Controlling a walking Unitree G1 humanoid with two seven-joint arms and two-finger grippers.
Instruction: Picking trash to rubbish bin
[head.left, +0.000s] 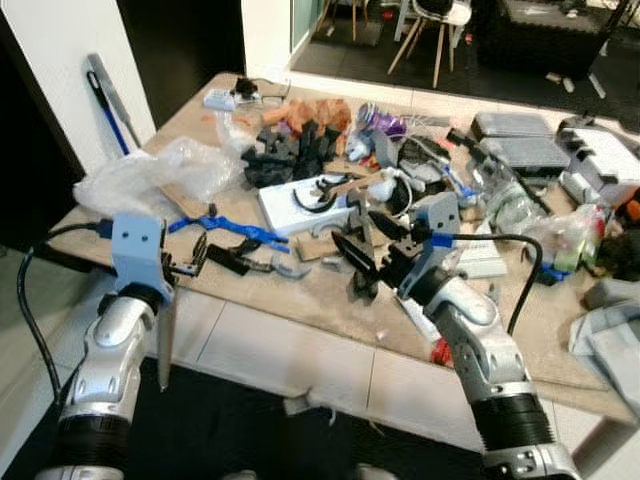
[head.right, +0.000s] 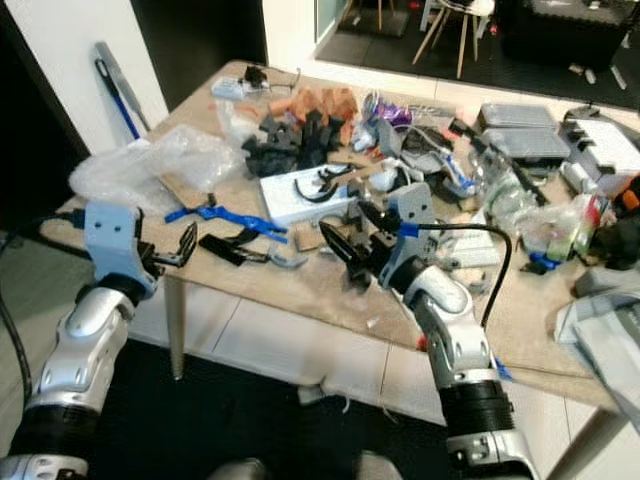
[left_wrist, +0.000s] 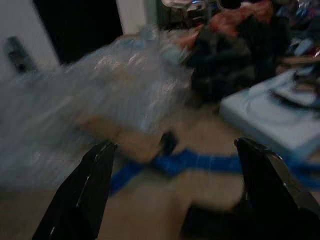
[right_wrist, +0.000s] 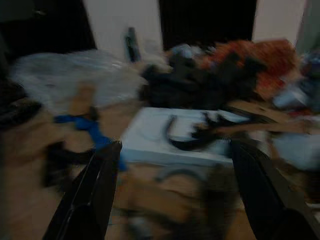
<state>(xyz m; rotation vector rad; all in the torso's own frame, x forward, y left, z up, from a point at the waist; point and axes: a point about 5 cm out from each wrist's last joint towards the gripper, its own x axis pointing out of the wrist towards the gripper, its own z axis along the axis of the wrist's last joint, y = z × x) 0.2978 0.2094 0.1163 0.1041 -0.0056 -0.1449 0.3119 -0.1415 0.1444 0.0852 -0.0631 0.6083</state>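
- Left claw (head.left: 193, 260) released, fingers spread, at near-left desk (head.left: 330, 300) edge beside blue plastic strip (head.left: 235, 229).
- Right claw (head.left: 368, 238) released, over desk middle by white box (head.left: 300, 205).
- Trash: clear plastic bag (head.left: 150, 175) on desk's left end.

Beige table (head.left: 330, 300), white wall (head.left: 70, 40), chair (head.left: 435, 20) behind.

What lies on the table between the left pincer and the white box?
In the left eye view, a blue plastic strip and black plastic pieces lie between the left pincer and the white box.
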